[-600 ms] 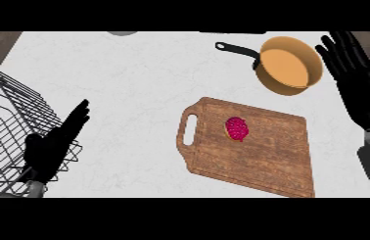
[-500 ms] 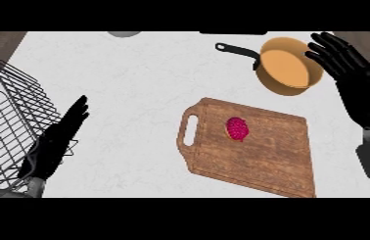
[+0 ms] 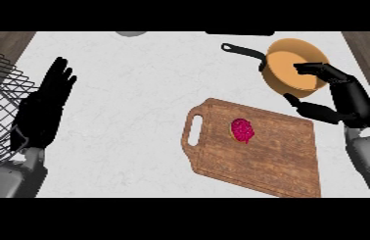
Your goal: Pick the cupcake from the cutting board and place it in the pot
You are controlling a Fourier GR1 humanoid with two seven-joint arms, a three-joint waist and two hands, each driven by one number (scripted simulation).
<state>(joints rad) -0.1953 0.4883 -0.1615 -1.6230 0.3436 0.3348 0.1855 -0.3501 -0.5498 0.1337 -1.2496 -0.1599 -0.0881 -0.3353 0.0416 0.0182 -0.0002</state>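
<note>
Head view shows the cupcake lying near the middle of the cutting board, which sits toward the table's near right corner. It reads as pink and small, and by judgement it is light, soft and easily crushed, with frosting that could smear or slip. The safer hold is probably low on its sides, thumb against fingers, closing gently. The right hand is at the table's right edge, at the pot's rim, fingers together and reaching over the pot, holding nothing, apart from the cupcake. The pot stands at the far right, its handle pointing left. The left hand rests open by the left edge, beside a wire rack.
</note>
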